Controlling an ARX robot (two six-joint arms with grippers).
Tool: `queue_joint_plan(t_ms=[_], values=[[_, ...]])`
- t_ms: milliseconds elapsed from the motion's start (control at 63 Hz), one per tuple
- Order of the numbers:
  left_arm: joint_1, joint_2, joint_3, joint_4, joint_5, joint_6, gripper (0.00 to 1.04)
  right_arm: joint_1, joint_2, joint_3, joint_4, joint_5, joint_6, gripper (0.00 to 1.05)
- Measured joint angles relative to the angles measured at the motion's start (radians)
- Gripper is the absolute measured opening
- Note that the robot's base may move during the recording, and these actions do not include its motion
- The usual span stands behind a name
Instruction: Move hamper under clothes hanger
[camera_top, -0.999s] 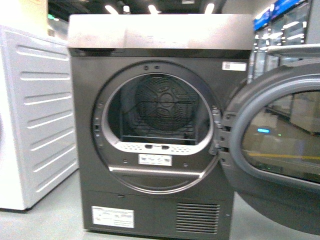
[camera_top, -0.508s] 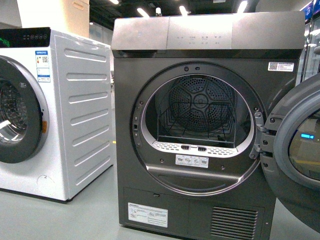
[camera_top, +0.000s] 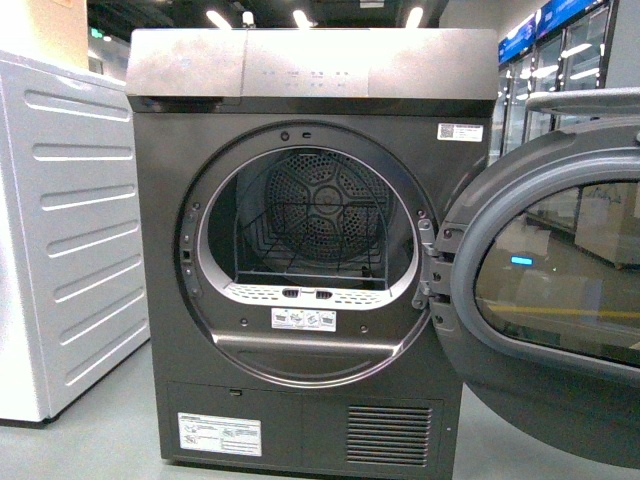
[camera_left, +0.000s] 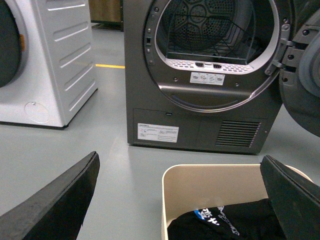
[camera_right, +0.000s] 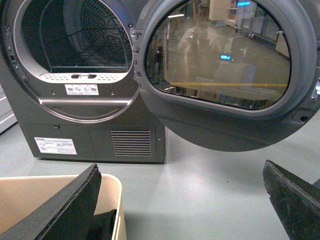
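Note:
The beige hamper (camera_left: 212, 182) stands on the grey floor in front of the dryer, with a black printed garment (camera_left: 235, 225) lying inside it. In the left wrist view my left gripper (camera_left: 177, 200) is open by the hamper's far left corner, its dark fingers (camera_left: 55, 205) spread wide, holding nothing. My right gripper (camera_right: 180, 205) is also open and empty. One of its fingers (camera_right: 70, 210) is over the hamper's (camera_right: 30, 192) end, the other over bare floor. The clothes hanger is out of view. Neither the grippers nor the hamper show in the front view.
A dark grey dryer (camera_top: 310, 250) fills the front view, its round door (camera_top: 550, 290) swung open to the right. A white washing machine (camera_top: 60, 250) stands to its left. Grey floor (camera_right: 200, 180) lies between the dryer and the hamper.
The front view has swung. Half a second ago the dryer sat further right with the washer's front showing; now the dryer is centred again, as one second ago.

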Motion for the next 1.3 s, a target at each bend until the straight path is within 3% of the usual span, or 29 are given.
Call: queue_joint_plan(t_ms=[127,206,270,365,460,619,872,1301], values=[[-0.003,0.006,0.002,-0.009,-0.016,-0.010,0.98,0.000,0.000,0.000,0.000,-0.001,0.000,0.97],[-0.016,0.156,0.073,-0.154,-0.108,-0.103,0.98,-0.060,0.113,0.069,-0.144,-0.198,0.113,0.97],[0.059,0.398,0.135,-0.074,-0.011,-0.126,0.98,-0.092,0.328,0.153,-0.126,-0.276,0.163,0.97],[0.143,0.716,0.233,0.133,0.098,-0.077,0.98,-0.095,0.596,0.268,-0.010,-0.288,0.138,0.97],[0.148,0.974,0.329,0.229,0.145,-0.024,0.98,-0.071,0.820,0.367,0.050,-0.294,0.112,0.97],[0.088,1.364,0.517,0.301,0.098,0.045,0.98,0.000,1.198,0.553,0.069,-0.259,0.077,0.97],[-0.033,1.662,0.678,0.252,0.016,0.029,0.98,0.087,1.632,0.748,0.097,-0.113,0.006,0.97],[-0.096,1.916,0.709,0.364,-0.058,-0.084,0.98,0.168,1.926,0.820,0.126,-0.069,-0.009,0.97]])
